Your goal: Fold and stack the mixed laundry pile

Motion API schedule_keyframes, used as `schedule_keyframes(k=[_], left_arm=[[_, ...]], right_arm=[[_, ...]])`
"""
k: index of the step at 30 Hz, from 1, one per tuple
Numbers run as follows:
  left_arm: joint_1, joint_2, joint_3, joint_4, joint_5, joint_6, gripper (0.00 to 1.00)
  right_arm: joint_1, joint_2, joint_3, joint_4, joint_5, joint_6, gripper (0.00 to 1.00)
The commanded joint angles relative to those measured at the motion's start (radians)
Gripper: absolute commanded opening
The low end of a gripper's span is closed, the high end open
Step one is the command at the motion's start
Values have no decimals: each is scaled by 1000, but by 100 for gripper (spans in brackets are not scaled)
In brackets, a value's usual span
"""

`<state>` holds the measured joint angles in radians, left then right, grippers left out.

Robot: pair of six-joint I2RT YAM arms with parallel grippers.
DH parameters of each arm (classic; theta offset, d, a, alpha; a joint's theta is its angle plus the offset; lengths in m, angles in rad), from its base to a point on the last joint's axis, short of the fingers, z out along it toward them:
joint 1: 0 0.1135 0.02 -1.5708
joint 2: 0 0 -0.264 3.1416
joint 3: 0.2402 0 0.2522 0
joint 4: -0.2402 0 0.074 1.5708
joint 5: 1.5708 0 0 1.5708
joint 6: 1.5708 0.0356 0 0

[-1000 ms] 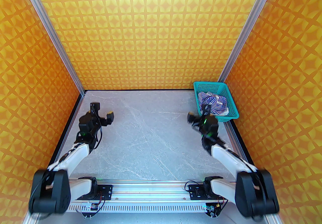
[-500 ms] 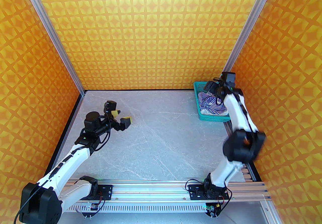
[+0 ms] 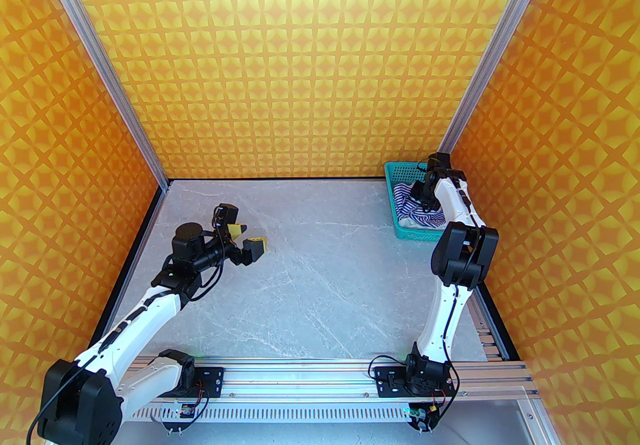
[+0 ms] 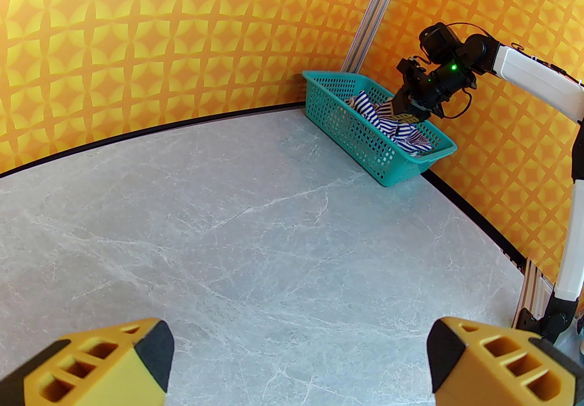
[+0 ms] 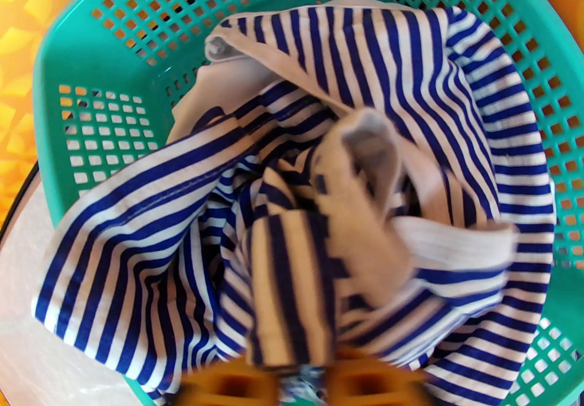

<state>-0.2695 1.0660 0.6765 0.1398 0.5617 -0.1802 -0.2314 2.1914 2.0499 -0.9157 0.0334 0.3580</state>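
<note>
One striped garment in teal basket, clamped between right claw tips

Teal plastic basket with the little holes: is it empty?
No, a blue-and-white striped cloth lies bunched up inside the teal plastic basket.

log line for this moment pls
left tool: open, above table | right tool: shut on striped garment | location: inside teal basket | folding: not started
</note>
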Motion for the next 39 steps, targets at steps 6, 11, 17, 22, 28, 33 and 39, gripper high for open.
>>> schedule_keyframes(k=[6,11,17,22,28,33,39], left_arm=[[-4,-62,1,-33,21,-16,96],[-5,-107,27,-62,23,-27,95],[-5,-167,55,-111,23,-12,95],[-5,-158,103,-189,22,14,95],[-6,-151,69,-257,19,8,92],[-23,-101,29,-348,6,8,84],[-241,32,60,-462,-148,97,79]], right_arm=[[126,-444,-135,126,-70,-64,0],[258,-714,-221,193,-164,-62,0],[474,-881,-297,203,-228,-21,0],[650,-799,-390,221,-176,14,0],[698,-531,-444,291,-193,87,1],[690,-384,-390,215,-159,70,54],[609,-564,-600,237,-167,54,68]])
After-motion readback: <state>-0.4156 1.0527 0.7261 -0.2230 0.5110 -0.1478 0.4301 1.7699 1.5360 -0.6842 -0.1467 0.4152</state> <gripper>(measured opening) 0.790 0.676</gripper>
